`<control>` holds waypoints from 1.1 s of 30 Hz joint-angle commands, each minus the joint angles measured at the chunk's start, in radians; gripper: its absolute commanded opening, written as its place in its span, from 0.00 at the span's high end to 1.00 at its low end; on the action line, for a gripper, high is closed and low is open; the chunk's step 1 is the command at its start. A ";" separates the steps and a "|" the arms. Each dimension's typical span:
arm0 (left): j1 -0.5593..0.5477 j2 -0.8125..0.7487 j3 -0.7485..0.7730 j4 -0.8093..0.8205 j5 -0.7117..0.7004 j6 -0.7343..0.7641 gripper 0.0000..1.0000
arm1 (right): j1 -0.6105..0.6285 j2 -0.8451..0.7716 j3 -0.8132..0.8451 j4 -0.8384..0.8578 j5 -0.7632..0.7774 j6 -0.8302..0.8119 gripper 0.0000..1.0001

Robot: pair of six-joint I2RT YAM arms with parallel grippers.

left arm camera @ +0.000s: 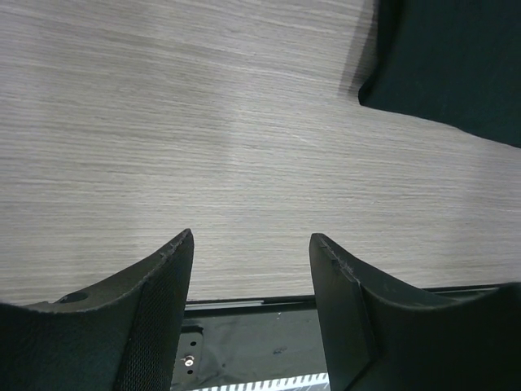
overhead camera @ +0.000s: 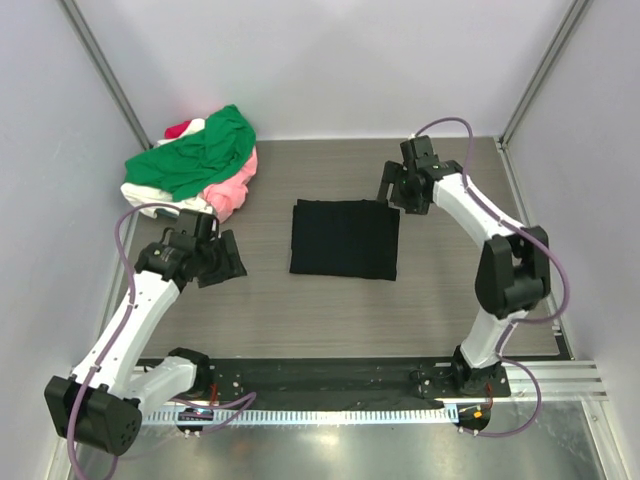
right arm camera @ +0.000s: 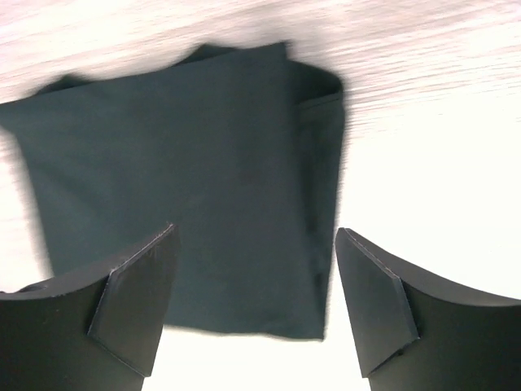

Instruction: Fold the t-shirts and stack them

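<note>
Status: black t-shirt (overhead camera: pixel 345 239) lies folded into a flat rectangle at the middle of the worktop (overhead camera: pixel 300 310), a bit toward the far edge. Edges look fairly straight from above. The right wrist view is blurred but shows layered folds along one side of it (right arm camera: pixel 187 187). Nothing is touching it.

The other shirts sit in a loose, unfolded heap in the far-left corner. The green shirt (overhead camera: pixel 200 155) is draped over the top. The pink shirt (overhead camera: pixel 235 190) sticks out underneath on the side facing the centre. The white shirt (overhead camera: pixel 148 193) shows along the left edge. A bit of the red shirt (overhead camera: pixel 180 128) peeks out at the far side by the wall. The heap is well apart from the black one.

The left fingers (overhead camera: pixel 228 260) are near the left edge, between the heap and the near edge. They are spread apart, holding nothing, over bare surface, with one corner of the black shirt in their camera (left arm camera: pixel 456 65).

The right fingers (overhead camera: pixel 390 192) are just beside the black shirt's far-right corner, also spread apart and holding nothing.

The worktop is grey woodgrain laminate, matte. A black base plate (overhead camera: pixel 330 375) runs along the near edge and carries both arm bases, with a ribbed metal rail (overhead camera: pixel 330 412) in front. Plain pale walls (overhead camera: pixel 330 60) close three sides, and there are metal uprights (overhead camera: pixel 100 70) at both far corners. Purple cables (overhead camera: pixel 122 240) loop along each arm.
</note>
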 commanded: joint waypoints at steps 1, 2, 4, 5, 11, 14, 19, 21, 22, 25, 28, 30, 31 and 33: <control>0.000 -0.024 0.000 0.045 -0.012 0.021 0.39 | -0.009 0.112 0.076 -0.069 0.054 -0.059 0.18; 0.000 -0.023 -0.002 0.048 -0.013 0.020 0.39 | -0.017 0.132 0.092 -0.072 0.046 -0.071 0.18; 0.003 -0.023 -0.003 0.053 -0.015 0.018 0.39 | -0.023 0.190 0.139 -0.071 0.037 -0.082 0.20; 0.003 -0.023 -0.003 0.053 -0.018 0.018 0.39 | -0.029 0.210 0.148 -0.069 0.037 -0.088 0.21; 0.003 -0.027 -0.006 0.056 -0.015 0.017 0.40 | -0.045 0.329 0.205 -0.057 0.040 -0.100 0.25; 0.001 -0.027 -0.006 0.054 -0.017 0.017 0.40 | -0.051 0.359 0.209 -0.049 0.037 -0.111 0.30; 0.003 -0.032 -0.008 0.057 -0.017 0.017 0.40 | -0.060 0.398 0.166 -0.013 0.040 -0.119 0.52; 0.003 -0.030 -0.008 0.057 -0.017 0.015 0.41 | -0.063 0.407 0.143 -0.003 0.040 -0.122 0.64; 0.001 -0.030 -0.008 0.057 -0.017 0.015 0.41 | -0.066 0.409 0.137 0.001 0.040 -0.125 0.71; 0.003 -0.030 -0.008 0.059 -0.015 0.015 0.41 | -0.075 0.419 0.126 -0.002 0.089 -0.127 0.99; 0.003 -0.037 -0.009 0.060 -0.013 0.015 0.41 | -0.112 0.435 0.145 -0.011 0.165 -0.137 0.99; 0.003 -0.041 -0.011 0.060 -0.013 0.014 0.41 | -0.155 0.448 0.197 -0.038 0.215 -0.151 0.99; 0.003 -0.046 -0.011 0.063 -0.015 0.014 0.41 | -0.172 0.459 0.218 -0.043 0.271 -0.157 0.99; 0.001 -0.050 -0.012 0.065 -0.015 0.014 0.42 | -0.215 0.499 0.308 -0.054 0.316 -0.177 0.99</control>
